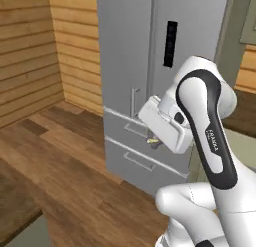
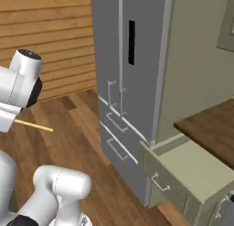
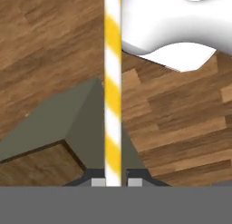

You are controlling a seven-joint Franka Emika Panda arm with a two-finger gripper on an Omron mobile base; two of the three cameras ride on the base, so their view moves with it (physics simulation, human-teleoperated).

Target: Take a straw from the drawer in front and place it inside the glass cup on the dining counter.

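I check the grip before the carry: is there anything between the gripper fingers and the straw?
Nothing visible: in the hand view the straw passes directly between the fingertips of the shut gripper, with no other object in the gap.

A white robot arm with dark parts

The arm (image 1: 205, 141) is smooth, round and shiny white, with a long dark grey band. Small "FRANKA" letters sit on it, and a black cap at the elbow.

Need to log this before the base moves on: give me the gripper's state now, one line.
Gripper: closed on the straw, which sticks straight out from between the fingertips over the wood floor.
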